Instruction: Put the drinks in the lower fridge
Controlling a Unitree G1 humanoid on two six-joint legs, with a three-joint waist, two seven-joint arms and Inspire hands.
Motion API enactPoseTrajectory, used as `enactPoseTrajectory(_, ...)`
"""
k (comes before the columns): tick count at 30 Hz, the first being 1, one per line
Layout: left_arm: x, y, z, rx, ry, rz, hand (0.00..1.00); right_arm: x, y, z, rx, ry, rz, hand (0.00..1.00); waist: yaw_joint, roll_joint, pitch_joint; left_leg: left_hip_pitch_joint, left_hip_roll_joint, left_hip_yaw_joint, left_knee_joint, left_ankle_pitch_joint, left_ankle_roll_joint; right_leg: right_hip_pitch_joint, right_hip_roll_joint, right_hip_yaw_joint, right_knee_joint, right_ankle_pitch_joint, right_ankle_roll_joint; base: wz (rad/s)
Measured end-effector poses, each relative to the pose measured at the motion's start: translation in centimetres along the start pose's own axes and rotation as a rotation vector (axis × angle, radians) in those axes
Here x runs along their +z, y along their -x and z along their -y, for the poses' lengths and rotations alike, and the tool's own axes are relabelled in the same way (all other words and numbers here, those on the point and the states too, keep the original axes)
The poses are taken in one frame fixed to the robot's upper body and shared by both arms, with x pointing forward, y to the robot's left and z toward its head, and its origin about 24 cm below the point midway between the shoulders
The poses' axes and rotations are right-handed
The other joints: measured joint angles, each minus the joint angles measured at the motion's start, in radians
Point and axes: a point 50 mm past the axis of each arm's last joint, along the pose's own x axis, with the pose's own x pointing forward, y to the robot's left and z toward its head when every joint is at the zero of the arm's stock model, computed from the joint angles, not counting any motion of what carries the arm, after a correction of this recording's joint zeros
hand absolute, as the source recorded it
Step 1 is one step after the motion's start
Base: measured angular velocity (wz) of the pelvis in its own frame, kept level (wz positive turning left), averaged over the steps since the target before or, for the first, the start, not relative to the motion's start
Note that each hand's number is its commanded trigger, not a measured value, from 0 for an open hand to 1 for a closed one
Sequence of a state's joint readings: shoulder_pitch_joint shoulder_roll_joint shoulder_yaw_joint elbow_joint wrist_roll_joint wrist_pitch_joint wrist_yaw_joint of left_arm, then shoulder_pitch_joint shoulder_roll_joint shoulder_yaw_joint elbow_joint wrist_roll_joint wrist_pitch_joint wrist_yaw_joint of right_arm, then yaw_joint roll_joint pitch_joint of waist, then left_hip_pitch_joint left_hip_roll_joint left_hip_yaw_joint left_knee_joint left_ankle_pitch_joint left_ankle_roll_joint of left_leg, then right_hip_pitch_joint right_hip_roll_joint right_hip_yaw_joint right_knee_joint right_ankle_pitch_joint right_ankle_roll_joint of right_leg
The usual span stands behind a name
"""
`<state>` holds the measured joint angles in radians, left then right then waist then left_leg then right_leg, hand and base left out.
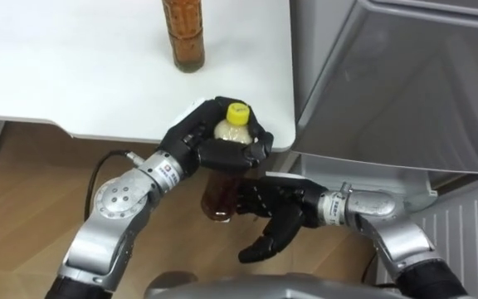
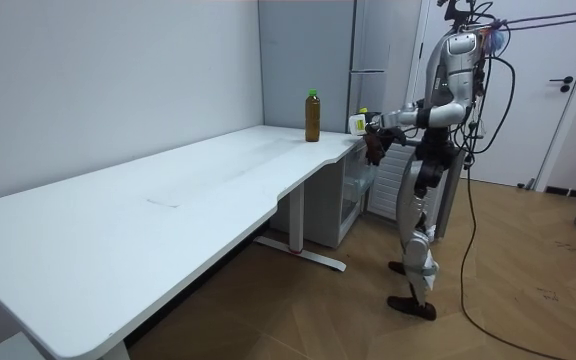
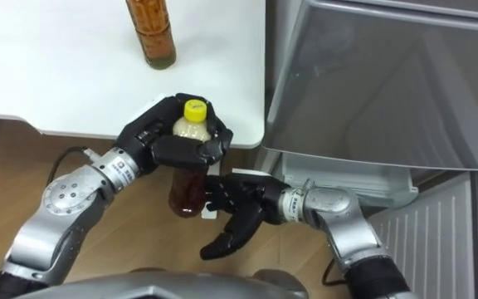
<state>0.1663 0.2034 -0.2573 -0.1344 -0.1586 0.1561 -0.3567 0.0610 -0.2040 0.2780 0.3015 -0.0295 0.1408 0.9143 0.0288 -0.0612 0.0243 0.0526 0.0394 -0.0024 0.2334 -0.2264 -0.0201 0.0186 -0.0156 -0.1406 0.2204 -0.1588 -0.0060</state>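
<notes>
One bottle (image 1: pixel 236 116) hangs off the table's (image 1: pixel 73 83) near edge, left hand (image 1: pixel 210 149) curled round its neck. Right hand (image 1: pixel 276 212) sits loosely open beside its base, gripping nothing. Second bottle (image 1: pixel 183 33) stands far on the table. Keep it upright and swing right, low, toward the fridge (image 1: pixel 405 91).

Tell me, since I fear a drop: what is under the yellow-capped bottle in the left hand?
Wooden floor lies below the bottle. The right hand, fingers relaxed, sits beside its base; contact cannot be seen. The left hand covers its upper body.
</notes>
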Motion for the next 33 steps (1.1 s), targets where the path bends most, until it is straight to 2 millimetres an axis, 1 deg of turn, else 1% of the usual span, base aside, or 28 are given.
enactPoseTrajectory(8, 0.3, -0.1, 0.3, -0.012, -0.015, 0.027, 1.00, 0.3, -0.3, -0.2, 0.004, -0.017, 0.037, 0.00, -0.028, 0.001, -0.0006, 0.011, 0.000, 0.015, 0.002, -0.001, 0.001, 0.014, -0.003, -0.003, -0.001, -0.001, 0.002, 0.00)
enactPoseTrajectory(11, 0.4, -0.4, 0.7, -0.038, -0.026, 0.030, 1.00, 0.3, -0.4, -0.3, -0.001, -0.049, 0.058, 0.00, -0.036, 0.006, -0.0033, 0.012, 0.000, 0.015, 0.002, -0.001, 0.002, 0.015, -0.003, -0.006, -0.001, -0.001, 0.002, 0.02)
enactPoseTrajectory(13, 0.6, -0.7, 0.9, -0.054, -0.036, 0.035, 1.00, 0.2, -0.4, -0.4, -0.015, -0.088, 0.087, 0.00, -0.036, 0.017, -0.0122, 0.014, 0.000, 0.015, 0.002, -0.002, 0.002, 0.016, -0.002, -0.003, 0.001, -0.001, 0.002, 0.00)
enactPoseTrajectory(15, 0.8, -0.8, 1.0, -0.058, -0.040, 0.045, 1.00, 0.2, -0.4, -0.4, -0.025, -0.123, 0.115, 0.00, -0.039, 0.025, -0.0149, 0.017, 0.000, 0.017, 0.002, -0.001, 0.002, 0.018, -0.002, -0.001, 0.003, -0.001, 0.002, -0.04)
enactPoseTrajectory(16, 0.9, -0.8, 1.0, -0.057, -0.044, 0.056, 1.00, 0.1, -0.5, -0.4, -0.032, -0.149, 0.134, 0.00, -0.041, 0.029, -0.0120, 0.019, 0.000, 0.019, 0.002, -0.001, 0.002, 0.018, -0.002, 0.002, 0.005, -0.001, 0.002, -0.05)
enactPoseTrajectory(18, 1.0, -0.8, 1.1, -0.056, -0.047, 0.065, 1.00, 0.0, -0.5, -0.6, -0.045, -0.178, 0.154, 0.00, -0.043, 0.032, -0.0099, 0.019, 0.001, 0.023, 0.002, -0.001, 0.002, 0.016, -0.002, 0.005, 0.006, -0.001, 0.002, -0.05)
enactPoseTrajectory(22, 0.9, -0.9, 1.4, -0.058, -0.049, 0.060, 1.00, -0.4, -0.8, -1.1, -0.061, -0.234, 0.174, 0.00, -0.046, 0.032, -0.0094, 0.015, 0.001, 0.026, 0.002, -0.002, 0.002, 0.013, -0.002, 0.005, 0.003, -0.001, 0.002, 0.00)
enactPoseTrajectory(26, 0.8, -0.9, 1.6, -0.066, -0.047, 0.056, 1.00, -0.9, -1.0, -1.2, -0.066, -0.293, 0.188, 0.00, -0.044, 0.032, -0.0095, 0.013, 0.001, 0.031, 0.001, -0.002, 0.002, 0.005, -0.002, 0.008, 0.006, -0.001, 0.002, -0.04)
enactPoseTrajectory(30, 0.4, -1.0, 1.7, -0.063, -0.043, 0.041, 1.00, -1.1, -1.5, -1.7, -0.051, -0.313, 0.182, 0.00, -0.046, 0.032, -0.0095, 0.014, 0.002, 0.045, 0.002, -0.002, 0.003, -0.002, -0.002, 0.019, 0.014, -0.001, 0.002, -0.09)
enactPoseTrajectory(33, 0.4, -1.0, 1.7, -0.065, -0.044, 0.039, 1.00, -1.5, -1.6, -1.9, -0.045, -0.372, 0.203, 0.00, -0.049, 0.031, -0.0098, 0.016, 0.002, 0.051, 0.003, -0.002, 0.003, -0.002, -0.001, 0.026, 0.017, -0.002, 0.003, -0.01)
